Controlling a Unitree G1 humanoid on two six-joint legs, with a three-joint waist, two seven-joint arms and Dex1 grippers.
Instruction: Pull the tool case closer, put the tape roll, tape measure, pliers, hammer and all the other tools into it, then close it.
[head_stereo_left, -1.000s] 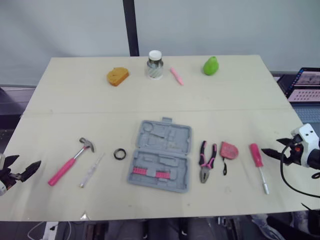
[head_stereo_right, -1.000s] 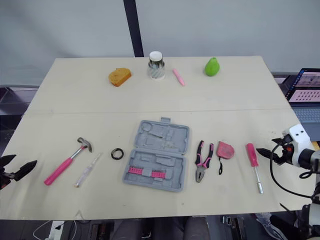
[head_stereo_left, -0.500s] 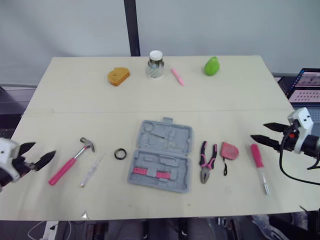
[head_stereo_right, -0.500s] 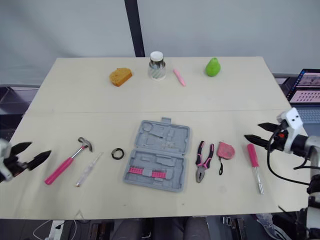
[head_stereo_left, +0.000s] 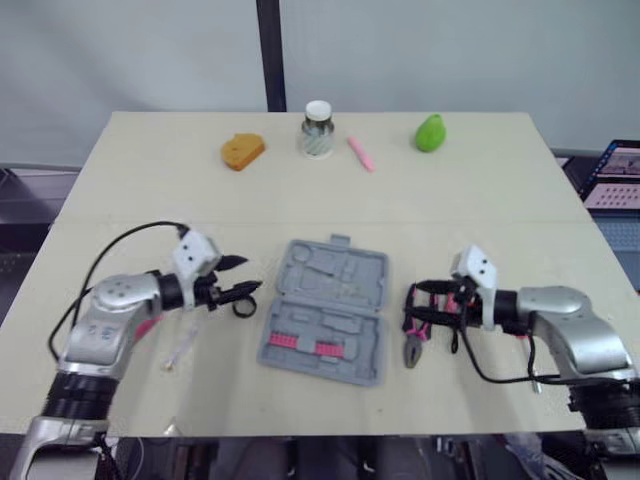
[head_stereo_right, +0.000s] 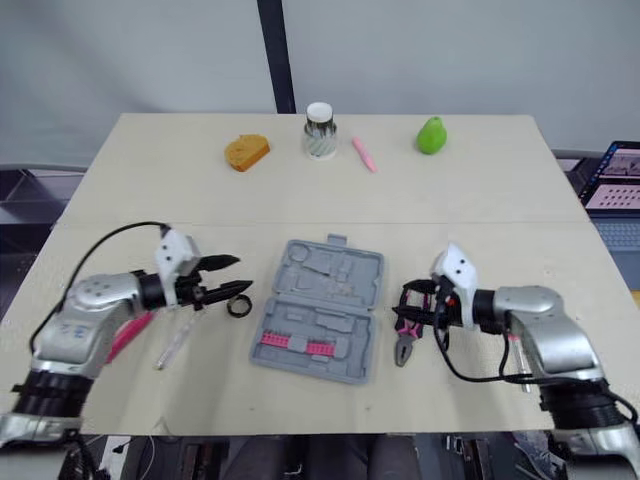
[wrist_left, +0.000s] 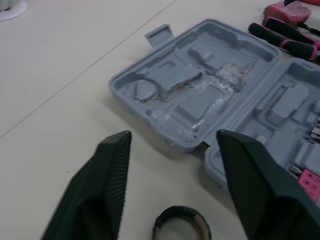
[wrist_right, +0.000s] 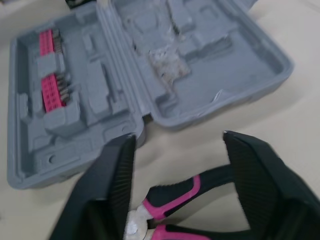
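The pale table (head_stereo_left: 480, 210) holds an open grey tool case (head_stereo_left: 325, 310) mid-frame, pliers (head_stereo_left: 412, 346) just right of it, a tape roll (head_stereo_right: 237, 306) just left, and a slice of bread at upper left.

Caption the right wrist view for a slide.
Right pincer, open, straddling the handles of the pliers, with the open tool case lying just ahead.

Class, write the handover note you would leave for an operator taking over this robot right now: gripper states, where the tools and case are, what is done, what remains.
Left gripper: open, hovering at the tape roll, holding nothing.
Right gripper: open, over the handles of the pliers, not closed on them.
Tool case: lies open between the two grippers; none of the loose tools are in it.
Tape measure lies beside the pliers; hammer and clear screwdriver lie by the left arm.
Done: nothing packed yet.
Left: pull the case closer, load every tool, close it.
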